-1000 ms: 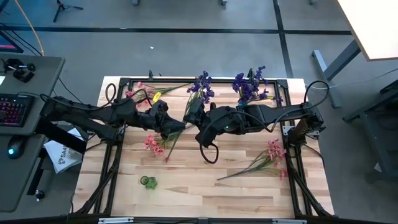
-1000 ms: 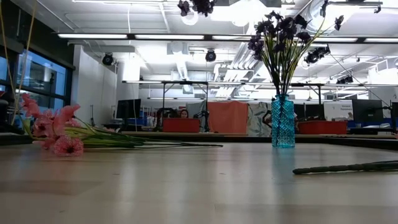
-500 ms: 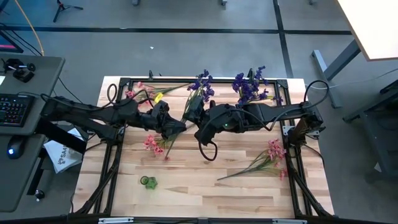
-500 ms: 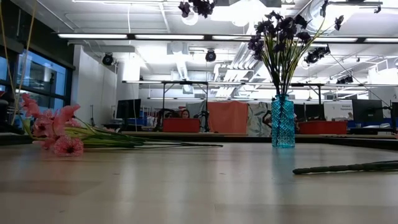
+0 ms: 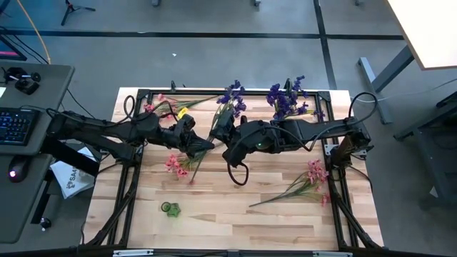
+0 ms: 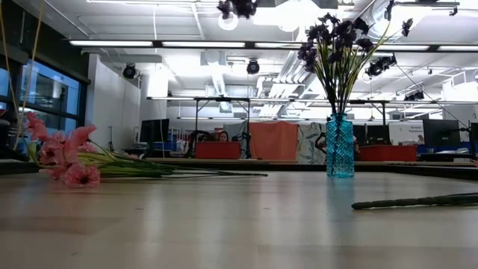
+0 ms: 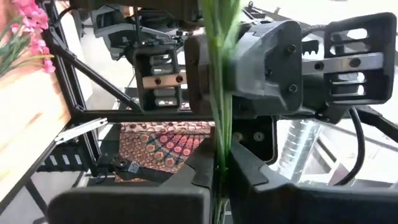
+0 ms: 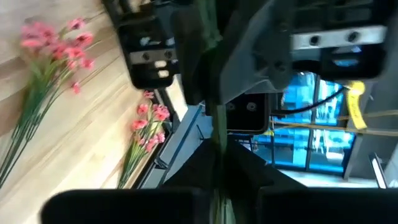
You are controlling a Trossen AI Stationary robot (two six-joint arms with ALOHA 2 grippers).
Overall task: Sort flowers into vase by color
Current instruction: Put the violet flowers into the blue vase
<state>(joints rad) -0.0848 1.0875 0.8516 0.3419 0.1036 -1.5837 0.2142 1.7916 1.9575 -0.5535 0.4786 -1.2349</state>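
A purple-blossomed sprig [image 5: 230, 100] is held up over the table's middle, its thin green stem slanting down toward the near-left. Both grippers are shut on that stem: my left gripper [image 5: 202, 146] lower down, my right gripper [image 5: 218, 132] closer to the blossoms. The low view shows only its blossoms [image 6: 235, 7], at the top edge. A teal glass vase [image 6: 340, 146] stands at the far right with purple flowers [image 5: 288, 100] in it. Pink sprigs lie flat on the table at left-centre [image 5: 176, 165] and near the right [image 5: 308, 180]. My left gripper [image 7: 221, 183] pinches the purple sprig's green stem [image 7: 219, 134] between its two fingers, fingers lying across the stem. It comes in about level from the table's left. The stem is lifted clear of the table. My right gripper [image 8: 217, 165] pinches the same stem [image 8: 214, 115] between its two fingers, across the stem, right beside the left gripper. It comes from the table's right. The sprig's blossoms stand above the hold.
More pink flowers are at the far left corner. A small green object [image 5: 170, 208] lies on the near left of the wooden table [image 5: 235, 221]. A loose stem [image 6: 418, 200] lies at the right in the low view.
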